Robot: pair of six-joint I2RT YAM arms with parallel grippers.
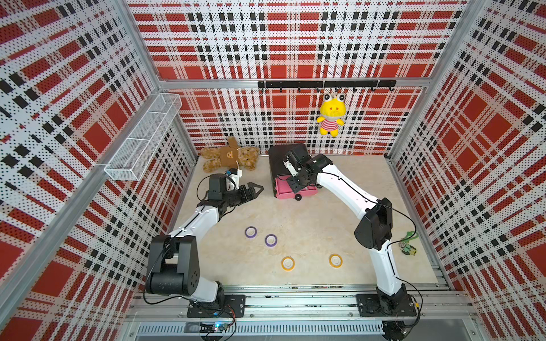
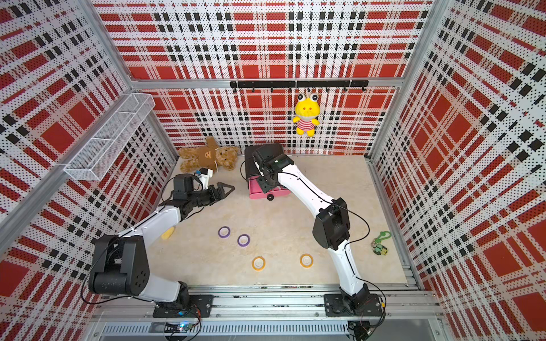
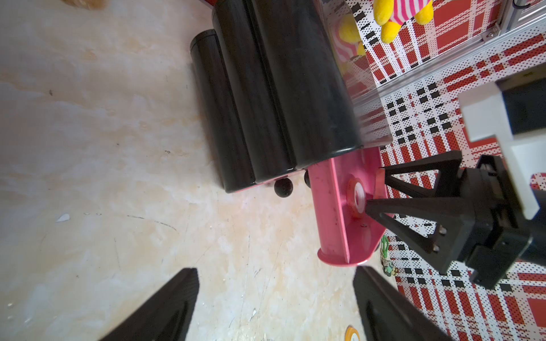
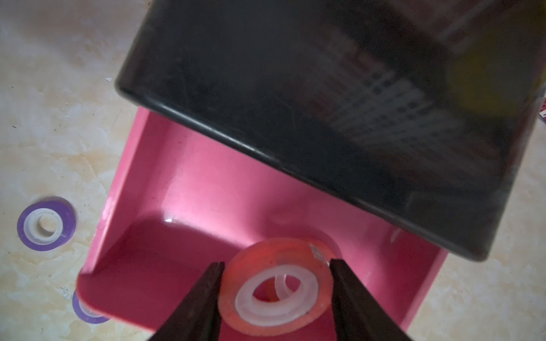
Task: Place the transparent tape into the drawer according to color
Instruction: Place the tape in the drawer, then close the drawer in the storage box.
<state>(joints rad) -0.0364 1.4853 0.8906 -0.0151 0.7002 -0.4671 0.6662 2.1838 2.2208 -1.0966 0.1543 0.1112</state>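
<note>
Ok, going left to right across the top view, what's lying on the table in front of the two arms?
In a top view: purple ring → second purple ring → orange ring → second orange ring → green keychain.

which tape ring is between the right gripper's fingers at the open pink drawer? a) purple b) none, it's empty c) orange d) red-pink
d: in the right wrist view a red-pink tape ring sits between the fingers of the right gripper, at the open pink drawer.
</note>
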